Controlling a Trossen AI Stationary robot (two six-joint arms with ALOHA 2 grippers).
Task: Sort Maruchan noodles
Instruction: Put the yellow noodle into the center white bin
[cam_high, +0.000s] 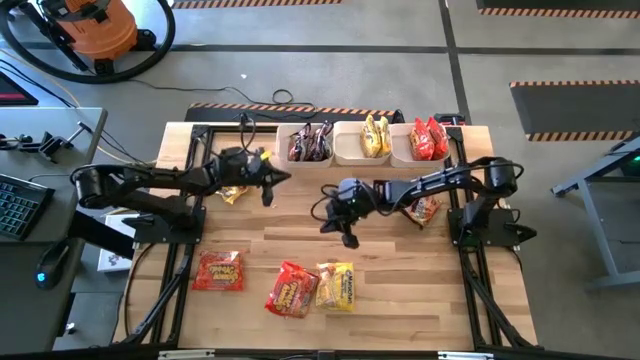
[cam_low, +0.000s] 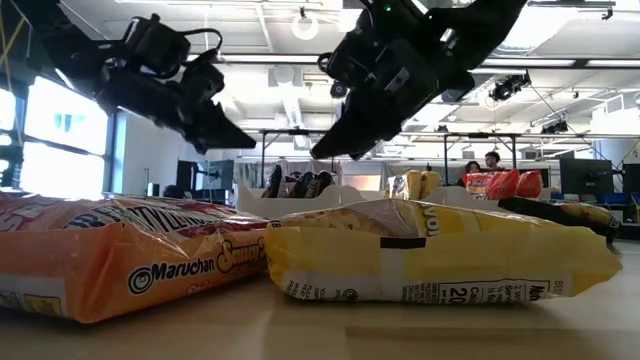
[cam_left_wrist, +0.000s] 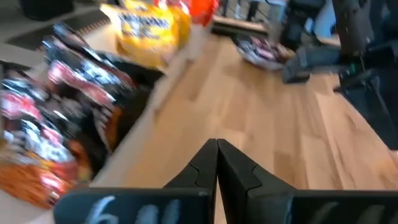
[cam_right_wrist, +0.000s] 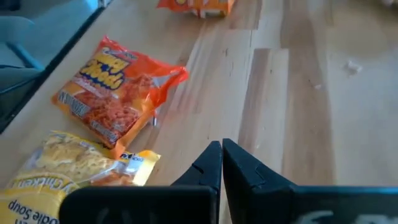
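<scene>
Left pincer (cam_high: 272, 186) pressed together near the bins (cam_high: 364, 145), right pincer (cam_high: 347, 233) pressed together mid-counter (cam_high: 400, 290), both empty, noodles (cam_high: 312, 288) loose in front, others binned, one under each arm.

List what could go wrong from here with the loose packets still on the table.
1. The red packet and yellow packet touch or overlap near the front edge; a grab at one may drag the other.
2. Both tools, left and right, are shut and empty; descending that way would push a packet, not grip it.
3. The packet lies partly under the right arm, awkward to reach.
</scene>
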